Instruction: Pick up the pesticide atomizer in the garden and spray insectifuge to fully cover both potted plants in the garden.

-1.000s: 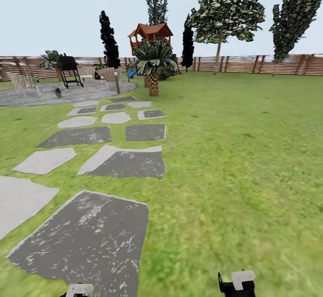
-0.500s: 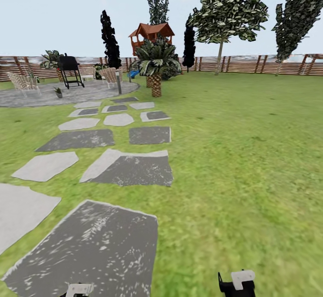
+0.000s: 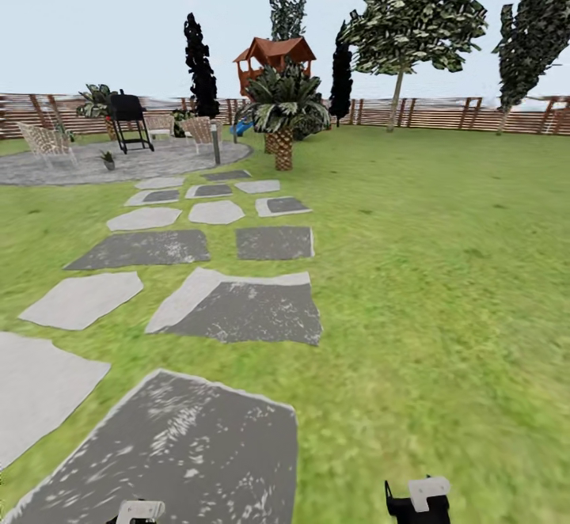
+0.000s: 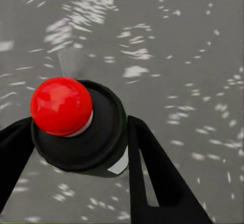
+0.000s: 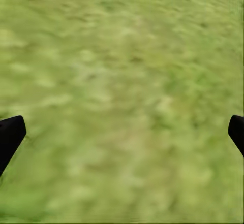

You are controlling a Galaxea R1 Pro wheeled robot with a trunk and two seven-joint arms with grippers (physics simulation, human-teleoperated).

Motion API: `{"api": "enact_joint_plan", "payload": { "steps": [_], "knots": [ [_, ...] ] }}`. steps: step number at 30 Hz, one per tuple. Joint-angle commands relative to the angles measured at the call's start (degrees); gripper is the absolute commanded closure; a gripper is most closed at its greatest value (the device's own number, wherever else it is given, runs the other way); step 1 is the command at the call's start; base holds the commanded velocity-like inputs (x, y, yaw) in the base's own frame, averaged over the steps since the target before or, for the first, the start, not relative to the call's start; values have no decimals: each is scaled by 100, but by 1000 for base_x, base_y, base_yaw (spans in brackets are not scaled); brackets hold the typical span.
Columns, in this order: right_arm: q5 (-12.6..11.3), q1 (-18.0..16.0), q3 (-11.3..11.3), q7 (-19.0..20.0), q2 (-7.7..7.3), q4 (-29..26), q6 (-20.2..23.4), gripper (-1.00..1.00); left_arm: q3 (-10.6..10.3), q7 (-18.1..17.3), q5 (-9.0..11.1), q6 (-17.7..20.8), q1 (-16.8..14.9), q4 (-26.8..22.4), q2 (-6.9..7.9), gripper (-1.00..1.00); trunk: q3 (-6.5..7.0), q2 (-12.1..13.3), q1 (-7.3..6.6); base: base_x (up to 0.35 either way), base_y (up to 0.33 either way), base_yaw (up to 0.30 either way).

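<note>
- Left claw (image 4: 76,148) was clamped on the pesticide atomizer (image 4: 84,132), its two dark fingers (image 4: 152,173) pressed against either side of the black bottle, whose red knob (image 4: 61,106) pointed toward the wrist camera.
- Beneath the bottle in that wrist view lay the speckled grey face of a paving slab (image 4: 178,41), so the bottle was being carried above the path rather than resting on anything.
- Right claw (image 5: 122,132) stood spread wide with nothing between its dark tips, and blurred grass (image 5: 122,71) lay below it.
- From the head view, the left claw (image 3: 140,511) and right claw (image 3: 418,500) showed only as white and black bits at the lower edge, the left one over a dark slab (image 3: 174,453) and the right one over the lawn (image 3: 443,286).
- A stepping-stone path (image 3: 237,306) led away toward a round paved patio (image 3: 134,161) with chairs (image 3: 46,142), a black grill (image 3: 129,116), a palm (image 3: 283,116) and a wooden fence (image 3: 443,112) behind.
- A small green plant (image 3: 108,161) sat on the patio; it was too small to tell whether it was one of the potted plants.
- Judging by this, pickup was done and the step in hand was travel to the plants.
- Next move would call for driving on along the path, bottle kept firmly gripped, until the low leafy plants came within reach, then aiming the nozzle at them.
</note>
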Motion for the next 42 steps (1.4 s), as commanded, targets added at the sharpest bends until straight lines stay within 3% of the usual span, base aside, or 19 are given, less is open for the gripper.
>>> {"api": "enact_joint_plan", "payload": {
  "steps": [1,13,42],
  "knots": [
    [60,-3,-26,-41,-1,8,-13,-100,-45,-22,63,-16,-5,6,1,100,-5,-3,2,335,98,267],
    [60,-3,-26,-41,-1,6,-13,-100,-44,-22,81,-16,-5,6,1,100,-5,-3,2,335,130,248],
    [60,-3,-26,-41,-1,2,-13,-100,-45,-22,81,-16,-5,6,1,100,-5,-3,2,298,214,33]
  ]
}}
